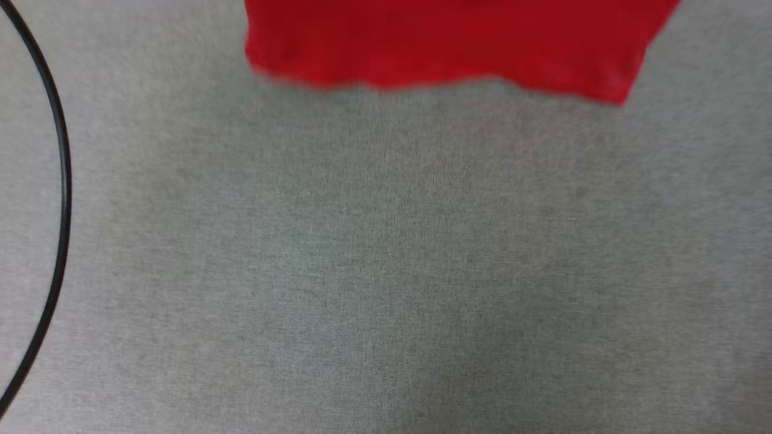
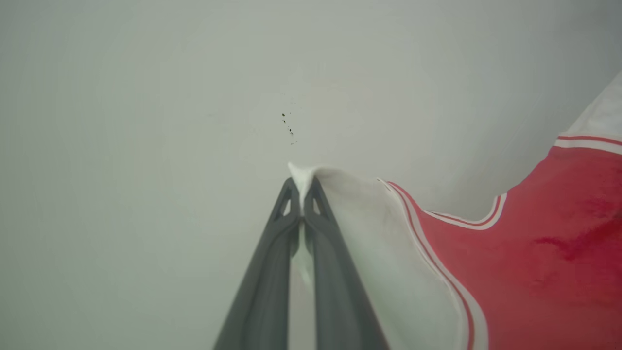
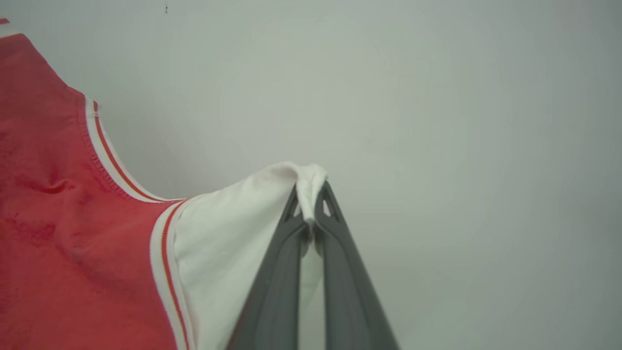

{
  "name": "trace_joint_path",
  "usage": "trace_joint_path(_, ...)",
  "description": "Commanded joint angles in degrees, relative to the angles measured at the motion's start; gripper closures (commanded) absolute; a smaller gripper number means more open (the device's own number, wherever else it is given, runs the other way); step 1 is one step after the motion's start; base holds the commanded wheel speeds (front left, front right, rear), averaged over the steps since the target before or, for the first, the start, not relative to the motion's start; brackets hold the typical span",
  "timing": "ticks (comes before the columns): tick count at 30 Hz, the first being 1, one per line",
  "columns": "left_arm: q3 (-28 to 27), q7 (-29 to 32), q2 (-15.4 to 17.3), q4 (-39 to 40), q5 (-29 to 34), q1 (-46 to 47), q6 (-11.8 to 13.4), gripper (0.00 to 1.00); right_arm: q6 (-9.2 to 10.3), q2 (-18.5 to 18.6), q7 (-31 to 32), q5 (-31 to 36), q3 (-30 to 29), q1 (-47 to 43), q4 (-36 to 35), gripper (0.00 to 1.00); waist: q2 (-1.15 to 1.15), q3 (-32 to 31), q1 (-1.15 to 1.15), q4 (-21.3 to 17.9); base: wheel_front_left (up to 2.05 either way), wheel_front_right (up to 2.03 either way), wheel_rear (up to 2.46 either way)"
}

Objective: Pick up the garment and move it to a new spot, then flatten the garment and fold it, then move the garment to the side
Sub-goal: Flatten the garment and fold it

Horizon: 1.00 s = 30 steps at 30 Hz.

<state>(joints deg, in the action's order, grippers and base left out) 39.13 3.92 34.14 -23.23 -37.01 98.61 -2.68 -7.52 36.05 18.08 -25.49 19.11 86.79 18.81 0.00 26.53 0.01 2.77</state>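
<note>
A grey woven worktop [image 1: 386,271] spreads across the head view. Above it, at the top edge of that view, hangs the lower part of the red jersey [image 1: 446,42]. Its hem is blurred and runs slightly aslant, lower toward the robot's right. Whether the hem touches the worktop cannot be told.

In both wrist views the jersey [image 2: 559,253] [image 3: 58,243] is stretched out between the two arms against a plain pale backdrop [image 2: 146,97]. The red body sags in soft creases toward the middle, with the neckline dipping in a curve.

A white sleeve [image 2: 369,233] runs from the red body up to the left claw [image 2: 302,187]. The claw is clenched on the sleeve's outer tip, its dark fingers pressed together with a peak of white cloth poking out above them. The other white sleeve [image 3: 228,233] leads in the same way to the right claw [image 3: 311,194]. That claw is likewise clamped tight on a bunched fold of white cloth at its fingertips.

A thin black cable [image 1: 63,181] curves down the left side of the head view, lying well apart from the jersey.

Red-and-white striped trim [image 2: 437,262] [image 3: 163,253] marks the seam where each sleeve meets the body, and matching trim [image 2: 466,221] [image 3: 109,155] edges the neckline.

A few tiny dark specks [image 2: 287,127] dot the backdrop just above the left claw.
</note>
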Motion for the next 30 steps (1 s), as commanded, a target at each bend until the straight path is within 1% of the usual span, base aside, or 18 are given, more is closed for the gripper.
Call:
trace_joint_path(1, -0.4, -1.0, -1.1, -1.9, 0.5, 2.8, -0.3, 1.00, 0.06, -0.8, -0.9, 0.6, 0.7, 3.8, 1.7, 1.00, 0.00, 4.6, -0.01, 0.3, 0.00, 0.00, 0.00)
trace_joint_path(7, -0.5, -4.2, -3.3, -8.3, 1.7, 8.8, -1.2, 1.00, 0.06, -2.5, -3.6, 1.9, 4.1, 13.2, 8.5, 1.00, 0.00, 7.8, -0.01, 0.2, 0.00, 0.00, 0.00)
trace_joint_path(10, -0.4, -6.1, -3.8, -11.1, 2.0, 10.0, -1.5, 1.00, 0.06, -3.5, -5.7, 1.5, 5.3, 16.0, 12.2, 1.00, 0.00, 8.4, -0.01, 0.2, 0.00, 0.00, 0.00)
trace_joint_path(13, 0.1, -7.5, -4.2, -13.7, 2.1, 9.3, -2.0, 1.00, 0.06, -4.3, -7.7, 1.0, 7.3, 16.9, 15.6, 1.00, 0.00, 9.1, -0.01, 0.3, 0.00, 0.00, 0.00)
trace_joint_path(14, 0.5, -8.4, -4.6, -14.9, 1.9, 7.9, -2.3, 1.00, 0.06, -4.4, -9.2, 0.0, 8.9, 16.1, 17.0, 1.00, 0.00, 9.3, -0.01, 0.3, 0.00, 0.00, 0.00)
trace_joint_path(18, 1.2, -10.5, -4.5, -16.5, 1.3, 4.5, -2.7, 1.00, 0.06, -4.3, -11.9, -2.9, 11.6, 13.7, 19.5, 1.00, 0.00, 8.8, -0.01, 0.2, 0.00, 0.00, 0.00)
trace_joint_path(21, 2.1, -12.0, -4.2, -16.8, 0.8, 0.7, -3.2, 1.00, 0.05, -4.4, -13.9, -4.7, 14.2, 11.0, 20.3, 1.00, 0.00, 7.6, -0.01, 0.1, 0.00, 0.00, 0.00)
trace_joint_path(23, 2.5, -13.0, -3.8, -16.2, 0.5, -2.6, -3.1, 1.00, 0.06, -4.2, -15.2, -6.4, 15.9, 8.8, 20.2, 1.00, 0.00, 6.4, -0.01, 0.0, 0.00, 0.00, 0.00)
trace_joint_path(28, 2.4, -15.0, -1.6, -13.1, -1.5, -12.4, -1.9, 1.00, 0.06, -3.3, -17.5, -11.1, 20.1, 1.1, 18.4, 1.00, 0.00, 2.8, -0.01, -0.4, 0.00, 0.00, 0.00)
trace_joint_path(30, 2.5, -15.8, -0.7, -11.1, -2.4, -17.6, -0.9, 1.00, 0.06, -2.4, -18.3, -12.8, 22.1, -2.9, 16.9, 1.00, 0.00, 0.9, -0.01, -0.5, 0.00, 0.00, 0.00)
